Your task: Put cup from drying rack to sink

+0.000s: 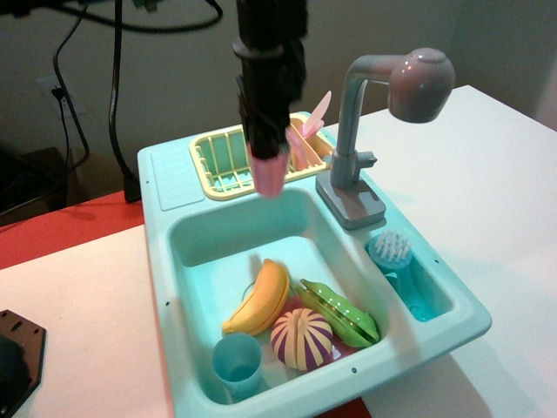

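The pink cup (268, 175) hangs in my gripper (266, 150), held in the air in front of the pale yellow drying rack (219, 161), over the back edge of the basin. The black gripper comes down from above and is shut on the cup's upper part; only the cup's lower part shows. The teal sink (162, 261) fills the middle of the view, with its grey faucet (383, 104) at the right. The rack's left part shows no items; pink plates (306, 135) stand in its right part.
In the basin lie a banana (264, 298), a green pea pod (341, 313), a purple-and-yellow striped ball (302, 338) and a light blue cup (237, 363). A blue brush (396, 252) lies in the small side compartment. A black block (16, 348) sits at the left edge.
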`<action>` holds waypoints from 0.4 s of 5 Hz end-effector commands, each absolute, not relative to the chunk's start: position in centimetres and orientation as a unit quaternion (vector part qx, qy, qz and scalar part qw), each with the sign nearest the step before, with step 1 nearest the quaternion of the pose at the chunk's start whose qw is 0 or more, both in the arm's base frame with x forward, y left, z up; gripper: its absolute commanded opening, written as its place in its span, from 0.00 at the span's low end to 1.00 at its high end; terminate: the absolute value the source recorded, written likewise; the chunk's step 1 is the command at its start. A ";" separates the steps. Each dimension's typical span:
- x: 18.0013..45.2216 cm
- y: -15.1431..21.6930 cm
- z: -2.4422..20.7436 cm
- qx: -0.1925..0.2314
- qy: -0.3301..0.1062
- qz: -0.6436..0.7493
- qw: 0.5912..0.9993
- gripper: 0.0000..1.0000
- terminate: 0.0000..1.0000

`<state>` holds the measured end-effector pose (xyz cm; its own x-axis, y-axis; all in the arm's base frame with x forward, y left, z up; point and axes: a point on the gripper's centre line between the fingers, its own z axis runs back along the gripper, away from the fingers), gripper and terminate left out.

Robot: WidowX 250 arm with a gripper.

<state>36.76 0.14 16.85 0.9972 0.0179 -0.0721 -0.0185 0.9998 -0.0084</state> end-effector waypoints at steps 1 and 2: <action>34.8 -3.0 16.7 -0.004 0.025 -0.012 1.000 0.00 0.00; 33.8 -1.8 14.7 0.016 0.029 0.012 0.999 0.00 0.00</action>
